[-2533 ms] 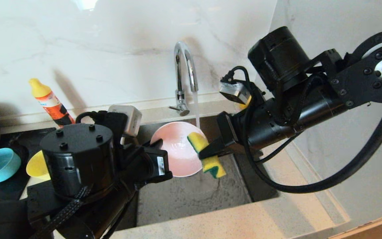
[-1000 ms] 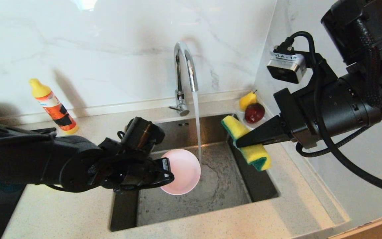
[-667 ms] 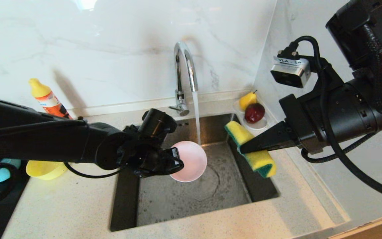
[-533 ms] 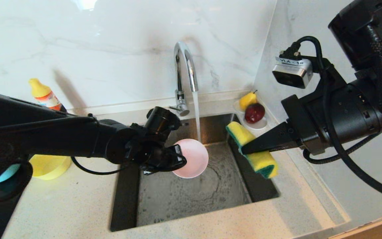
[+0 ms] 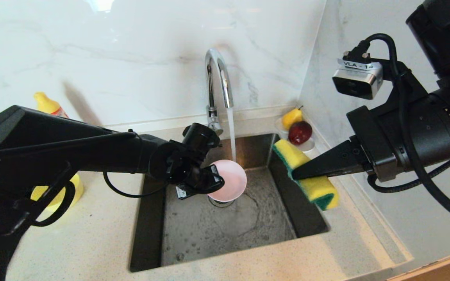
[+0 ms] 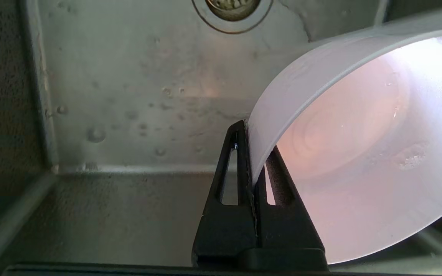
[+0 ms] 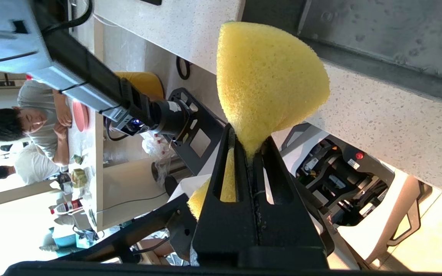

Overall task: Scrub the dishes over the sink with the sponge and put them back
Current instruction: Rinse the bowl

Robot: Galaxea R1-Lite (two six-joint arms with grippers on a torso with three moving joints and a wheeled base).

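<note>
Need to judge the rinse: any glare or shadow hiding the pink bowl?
Left wrist view: the pink bowl glows overexposed at its far rim, interior washed out. Head view: bowl evenly lit, no glare, left end effector covering its near edge.

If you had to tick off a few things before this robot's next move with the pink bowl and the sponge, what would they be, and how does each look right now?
1. Left gripper pinches the pink bowl's rim: ok.
2. Bowl is over the sink, so drips fall inside: ok.
3. Right gripper clamps the sponge firmly: ok, it is squeezed thin at the grip.
4. Sponge is clear of the bowl: ok, apart, over the sink's right edge.
5. Water from the faucet reaches the bowl: ok, the stream meets its far rim.
6. Bowl fully rinsed: cannot tell.
</note>
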